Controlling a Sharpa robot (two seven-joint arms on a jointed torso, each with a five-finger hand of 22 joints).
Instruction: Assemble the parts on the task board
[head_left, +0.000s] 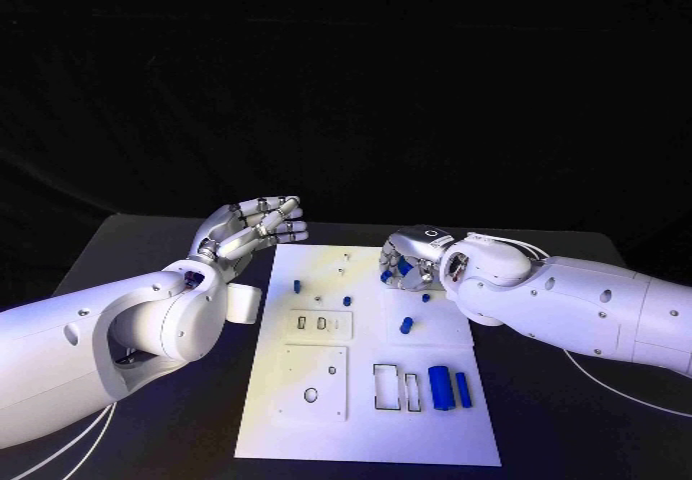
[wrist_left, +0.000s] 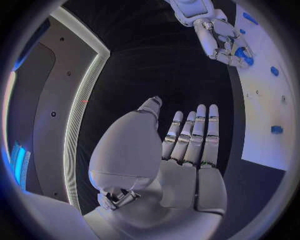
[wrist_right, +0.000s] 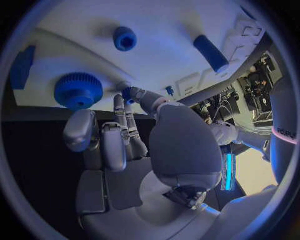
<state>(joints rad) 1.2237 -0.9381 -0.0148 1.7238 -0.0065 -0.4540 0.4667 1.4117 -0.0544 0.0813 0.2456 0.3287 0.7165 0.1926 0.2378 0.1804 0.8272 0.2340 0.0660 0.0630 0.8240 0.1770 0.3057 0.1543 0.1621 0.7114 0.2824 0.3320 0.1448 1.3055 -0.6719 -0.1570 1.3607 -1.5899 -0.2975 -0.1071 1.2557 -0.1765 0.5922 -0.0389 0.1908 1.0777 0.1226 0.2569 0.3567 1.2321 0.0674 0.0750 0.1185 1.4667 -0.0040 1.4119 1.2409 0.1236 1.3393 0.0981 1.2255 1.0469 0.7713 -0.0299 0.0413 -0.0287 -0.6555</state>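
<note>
Head and wrist views, one moment. The white flat task board (head_left: 368, 440) lies in the middle of the black counter (head_left: 577, 420), its long side running from 6 to 12 o'clock as I look down on it. My left hand (head_left: 257, 228) hangs above the counter just off the board's 11 o'clock corner, palm sideways and fingers (wrist_left: 200, 130) straight and slightly apart, with nothing in it. My right hand (head_left: 415, 262) is over the board at about 1 o'clock, fingers curled downward; in the right wrist view the thumb and one fingertip meet on a small blue peg-like part (wrist_right: 128, 93), which I take to be pinched between them, though the contact is small and partly hidden. Just beside that hand on the board sit a blue toothed gear (wrist_right: 78, 90), a blue round cap with a hole (wrist_right: 125, 38) and a dark blue smooth cylinder (wrist_right: 210, 52). Near the board's centre a short blue cylinder (head_left: 407, 324) lies tilted; two small blue pegs (head_left: 297, 286) (head_left: 348, 299) stand toward 10 o'clock. At 4 o'clock two blue upright-lying bars (head_left: 440, 387) (head_left: 463, 389) lie side by side, touching or nearly so, just right of a pair of dark-edged rectangular cut-outs (head_left: 389, 388). At 7 o'clock there is a white square inset plate with holes (head_left: 315, 383), and above it, toward 9 o'clock, a smaller white inset with two slots (head_left: 317, 322).
</note>
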